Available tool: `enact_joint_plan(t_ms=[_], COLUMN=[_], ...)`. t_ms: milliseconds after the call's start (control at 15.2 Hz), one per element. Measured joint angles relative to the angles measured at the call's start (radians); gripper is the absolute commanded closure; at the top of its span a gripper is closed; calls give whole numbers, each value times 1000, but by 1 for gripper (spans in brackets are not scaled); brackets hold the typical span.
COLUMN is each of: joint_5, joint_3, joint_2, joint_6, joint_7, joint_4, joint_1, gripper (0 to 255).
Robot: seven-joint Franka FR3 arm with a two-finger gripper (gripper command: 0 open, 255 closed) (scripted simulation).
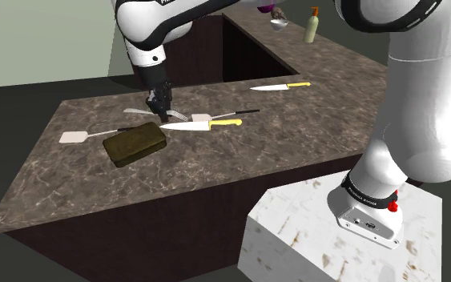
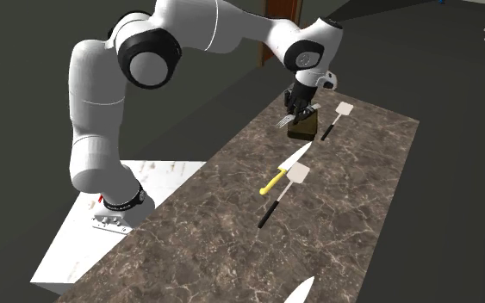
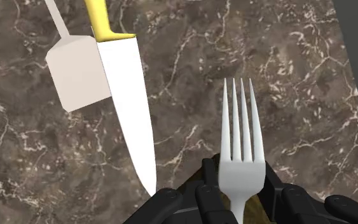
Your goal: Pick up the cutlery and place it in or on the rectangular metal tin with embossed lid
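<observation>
Carry step: the gripper (image 3: 238, 194) is clamped on the white fork (image 3: 241, 167), held in the air just beside the dark tin (image 1: 134, 144); next, probably, shift over its lid, lower, release.

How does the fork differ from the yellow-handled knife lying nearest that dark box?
The fork is clasped in the tool, held above the counter; the knife lies flat on it. The fork is plain white all over; the knife has a white blade and yellow handle. The fork ends in four tines, the knife in one pointed blade. Both are pale cutlery close to the tin.
</observation>
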Motion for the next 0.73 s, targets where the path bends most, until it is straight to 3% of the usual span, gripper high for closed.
enact_joint_plan(t_ms=[396, 726], joint_5=[-5, -5], joint_3=[13, 15], joint_2=[279, 327], joint_6=[-158, -132], joint_7=[56, 62], joint_4=[440, 462], joint_1=[33, 40], gripper=[255, 255])
